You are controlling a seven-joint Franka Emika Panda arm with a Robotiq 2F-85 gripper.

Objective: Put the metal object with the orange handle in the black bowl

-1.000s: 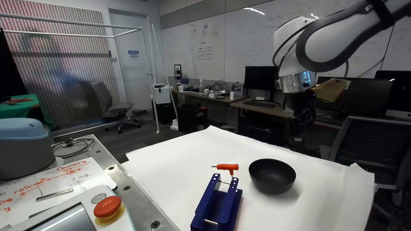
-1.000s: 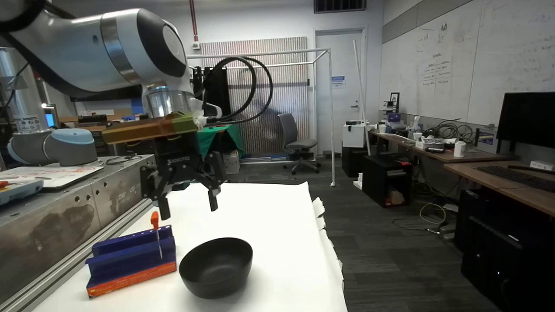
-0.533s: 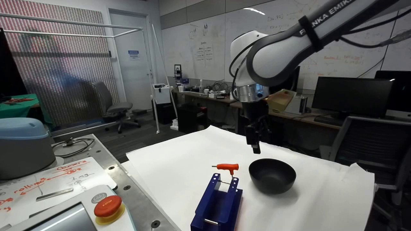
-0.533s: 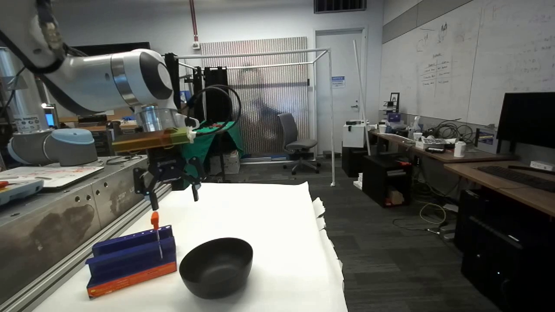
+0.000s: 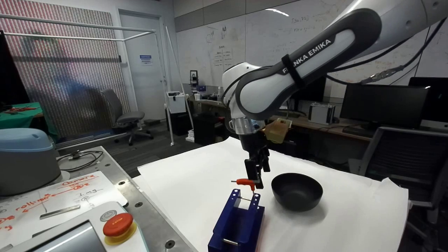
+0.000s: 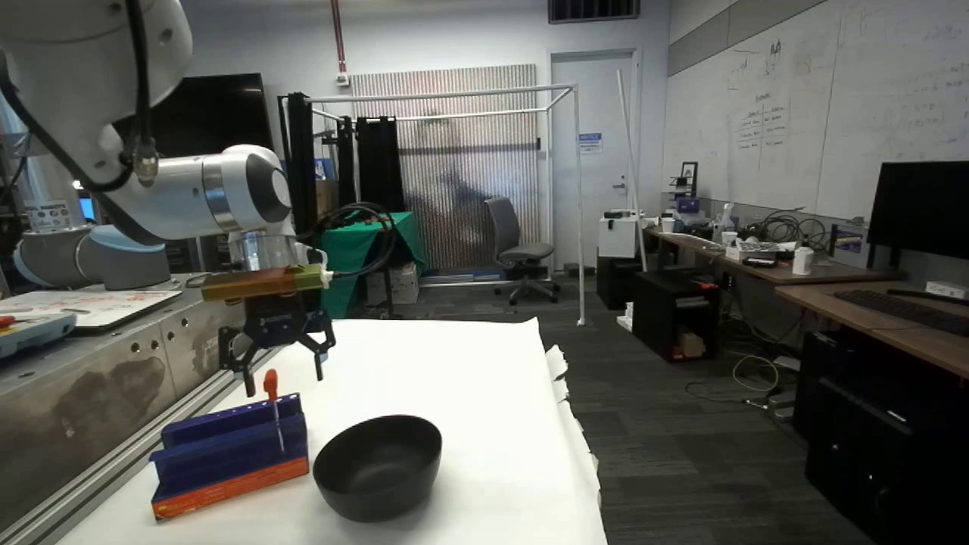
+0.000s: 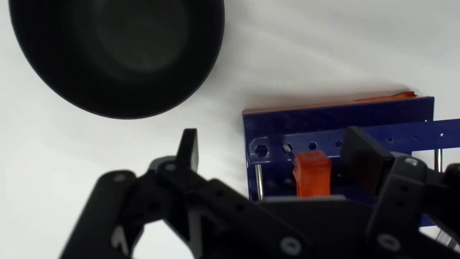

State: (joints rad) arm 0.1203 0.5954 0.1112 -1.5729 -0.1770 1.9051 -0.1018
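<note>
A: What is entered as item one?

B: One orange-handled key (image 5: 245,181), T-shaped, with a metal shaft. It is held by the blue rack (image 5: 222,222), the shaft being set down into a hole at the rack's end nearer the bowl.

A: And how is the rack described?

B: Blue, pierced with a row of holes, crossed by thin metal rods (image 7: 259,181). An orange strip (image 6: 235,487) is shown along its base. It is laid on a white sheet (image 5: 189,183).

A: Item two?

B: One black bowl (image 6: 378,504), round, plain. It is placed on the same sheet, just beside the rack, and the two are kept apart by a strip of white.

A: How is the gripper (image 7: 276,154) recorded?

B: Wide. Its black fingers (image 7: 187,145) are well parted. In the wrist view the orange handle is framed between them, nearer the finger on the right of that picture.

A: Is the handle touched?

B: That cannot be told. In an exterior view the handle's end and one fingertip (image 5: 259,185) are seen overlapping.

A: By what is the gripper carried?

B: By a white and dark grey robot arm (image 5: 261,93), with an amber block (image 6: 261,282) fixed just above the gripper.
</note>
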